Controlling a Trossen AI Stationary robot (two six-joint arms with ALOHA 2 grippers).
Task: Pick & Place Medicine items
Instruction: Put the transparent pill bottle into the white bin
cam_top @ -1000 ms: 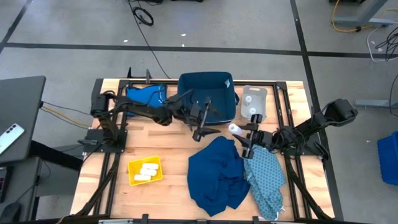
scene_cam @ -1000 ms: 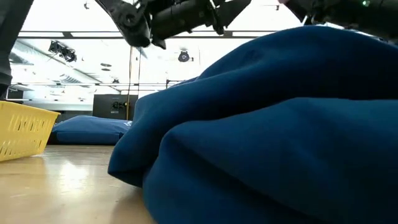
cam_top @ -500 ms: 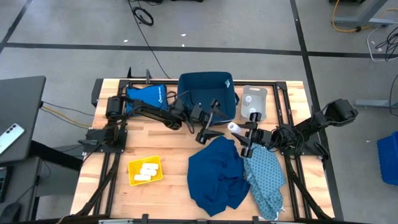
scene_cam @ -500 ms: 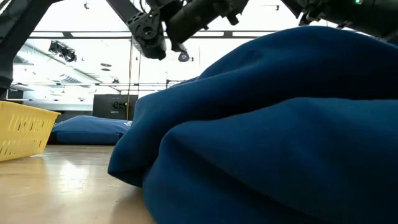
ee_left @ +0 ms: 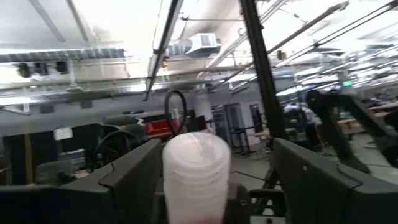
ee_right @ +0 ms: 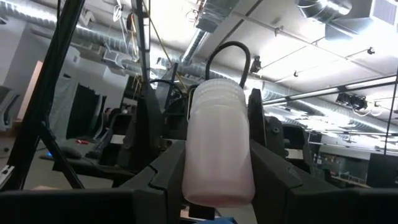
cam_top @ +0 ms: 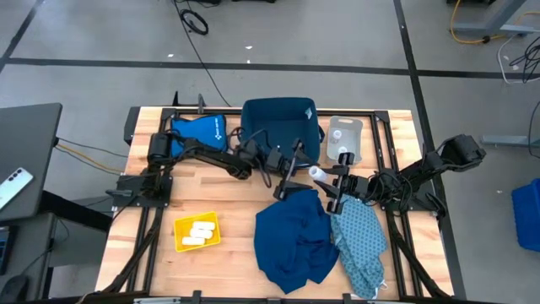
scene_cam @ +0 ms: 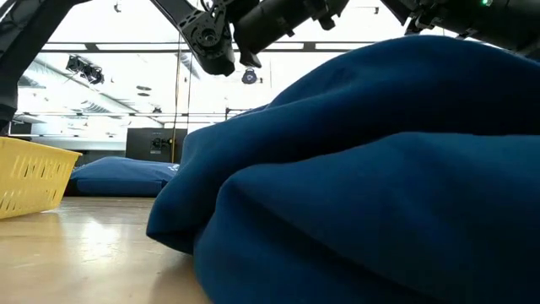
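The right arm's fingers (ee_right: 217, 186) are clamped on a whitish bottle (ee_right: 217, 143), held above the dark blue cloth (cam_top: 291, 241) mid-desk (cam_top: 236, 198); the left arm's fingers (cam_top: 294, 173), spread wide, flank that bottle without closing; cream packs (cam_top: 199, 234) lie in the yellow tray (cam_top: 181, 241), near left.

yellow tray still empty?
No. The high view shows the yellow tray already holding cream-white packs.

No legible text, label, brand, number or sign appears in any view. The blue pouch (cam_top: 196, 129) at the table's rear left carries a small white mark, too small to read.
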